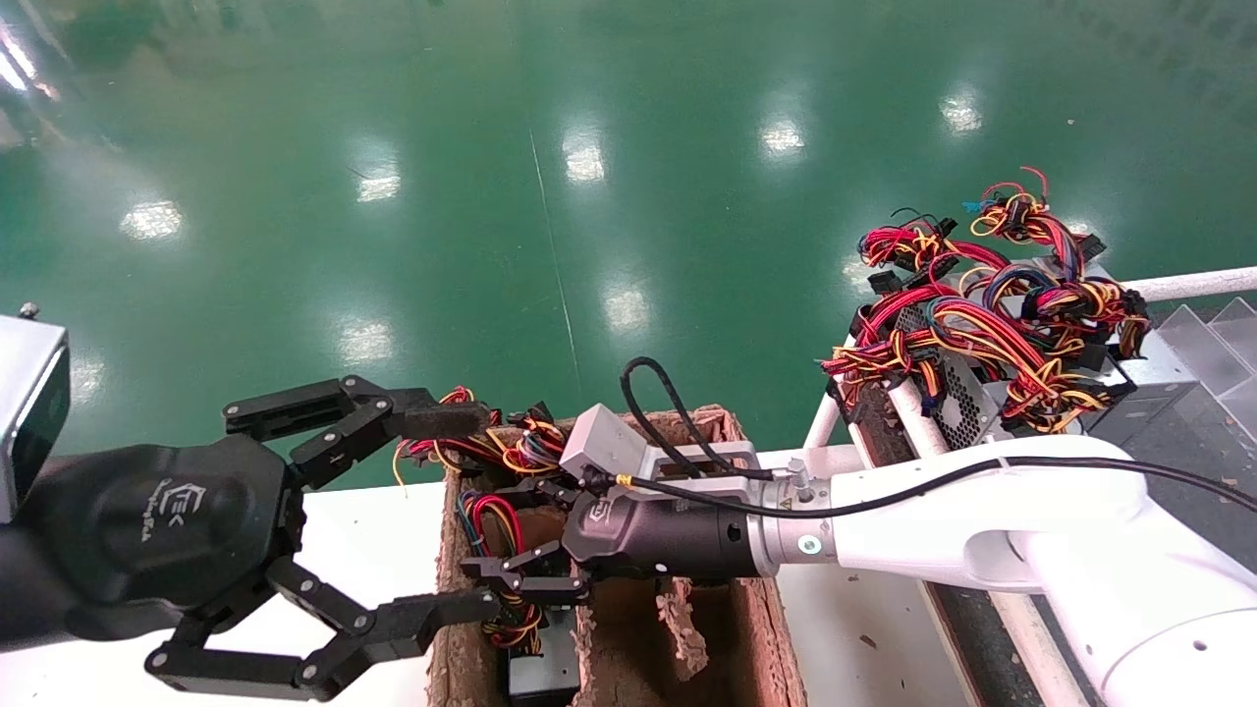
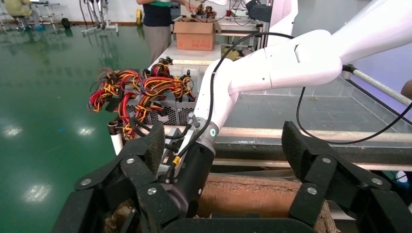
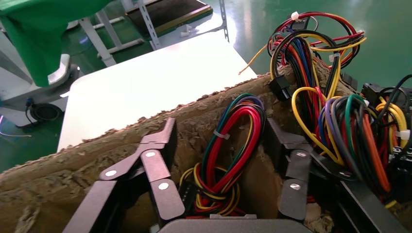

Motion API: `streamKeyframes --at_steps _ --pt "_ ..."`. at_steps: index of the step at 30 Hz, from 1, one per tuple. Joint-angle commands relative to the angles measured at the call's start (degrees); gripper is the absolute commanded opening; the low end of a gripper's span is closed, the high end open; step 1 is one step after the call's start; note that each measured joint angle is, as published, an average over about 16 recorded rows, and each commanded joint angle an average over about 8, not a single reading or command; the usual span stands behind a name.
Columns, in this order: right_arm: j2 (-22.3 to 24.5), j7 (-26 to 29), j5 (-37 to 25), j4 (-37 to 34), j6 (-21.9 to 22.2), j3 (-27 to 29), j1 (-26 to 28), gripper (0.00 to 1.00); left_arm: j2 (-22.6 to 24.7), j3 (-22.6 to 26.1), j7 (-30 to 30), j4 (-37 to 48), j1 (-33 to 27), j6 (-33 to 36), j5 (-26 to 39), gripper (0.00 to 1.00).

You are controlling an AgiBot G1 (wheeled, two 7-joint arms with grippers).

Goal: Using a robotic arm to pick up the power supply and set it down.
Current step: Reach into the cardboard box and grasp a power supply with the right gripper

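Observation:
A power supply [image 1: 538, 671] lies low in the left compartment of a brown cardboard divider box [image 1: 732, 628], its red, yellow and black wire bundle [image 1: 494, 517] rising above it. My right gripper [image 1: 509, 536] reaches in from the right and stands open, with one finger on each side of that bundle [image 3: 228, 145] and not touching it. Its fingers [image 3: 160, 165] are down between the box's walls. Just left of the box, over its edge, my left gripper [image 1: 486, 511] hangs open and holds nothing; its fingers [image 2: 154, 145] frame the right arm's wrist.
Several more power supplies with tangled wires [image 1: 982, 324] are piled on a rack at the right, also seen in the left wrist view [image 2: 145, 97]. The box stands on a white table [image 1: 373, 520]. A second wire bundle [image 3: 359, 131] lies at the far end of the box. A person [image 2: 158, 19] stands far behind.

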Motion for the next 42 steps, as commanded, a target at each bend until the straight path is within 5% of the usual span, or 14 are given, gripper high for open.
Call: streamKeyframes --at_steps 1,26,42 --pt "-0.59 -0.62 -0.26 -0.82 0.72 -0.15 0.14 0.00 0.00 0.00 0.00 0.00 0.00 0.00 0.00 1.00" --pt "-0.89 -2.81 4.98 -4.41 -0.40 -1.28 1.37 0.00 -0.01 0.02 0.01 0.00 -0.01 -0.01 -0.01 1.00" --pt "6.57 -3.06 14.56 0.16 -7.05 4.66 0.90 0.00 -0.01 0.03 0.02 0.00 -0.01 -0.01 -0.02 1.00"
